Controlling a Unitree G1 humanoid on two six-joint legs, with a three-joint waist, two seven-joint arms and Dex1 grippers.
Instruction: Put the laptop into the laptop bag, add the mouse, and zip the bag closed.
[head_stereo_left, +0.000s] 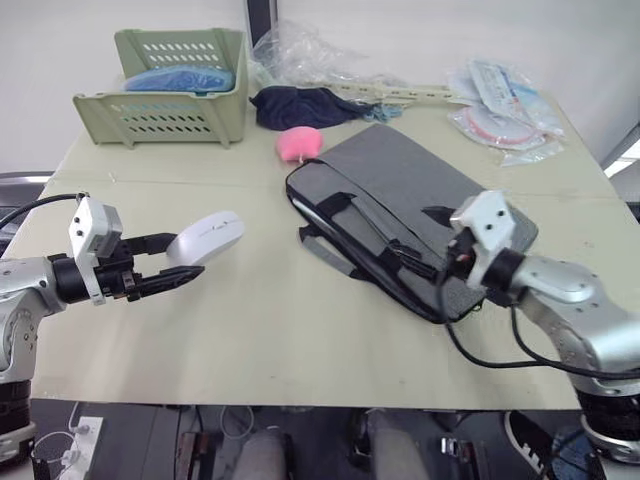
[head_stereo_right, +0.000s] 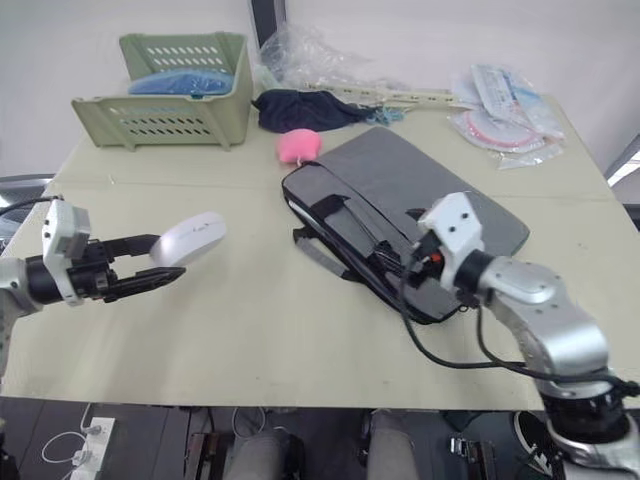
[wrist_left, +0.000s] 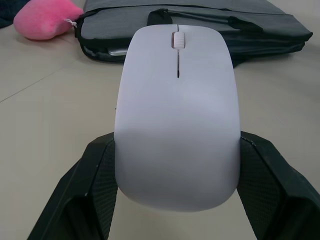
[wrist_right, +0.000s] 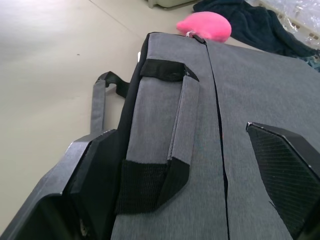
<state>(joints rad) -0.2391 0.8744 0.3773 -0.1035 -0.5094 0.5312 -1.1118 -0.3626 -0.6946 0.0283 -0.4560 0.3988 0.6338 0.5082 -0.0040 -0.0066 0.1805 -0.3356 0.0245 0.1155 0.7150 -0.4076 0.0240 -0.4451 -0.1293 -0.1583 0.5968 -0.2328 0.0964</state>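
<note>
While the left claw (head_stereo_left: 178, 262) pinches the white mouse (head_stereo_left: 206, 238) between its two black fingers and holds it above the near-left part of the tabletop (head_stereo_left: 270, 340), the right claw (wrist_right: 200, 180) hangs spread at the near-right end of the grey laptop bag (head_stereo_left: 400, 200), one finger on either side of the bag's strap handle (wrist_right: 172, 145) without visibly closing on it. The mouse lies lengthwise along the left claw, its scroll wheel end pointing away from the wrist toward the bag. From that claw the bag lies to the right and a little farther off, well apart from the mouse, its long axis running diagonally from the far left to the near right. A pale silver edge, probably the laptop (wrist_left: 116, 51), shows inside the bag's open long side, which faces the left claw; judging by this, the laptop is already in and the mouse is the step in hand. The left arm is the one carrying the mouse, so its move would be rightward toward that opening, while the right claw is placed to steady or lift the flap. Just beyond the bag's far-left corner sits a pink fuzzy lump (head_stereo_left: 298, 144), then a dark blue cloth (head_stereo_left: 300, 105); a green plastic basket (head_stereo_left: 165, 90) stands at the far left and plastic packets (head_stereo_left: 500, 105) at the far right.
</note>
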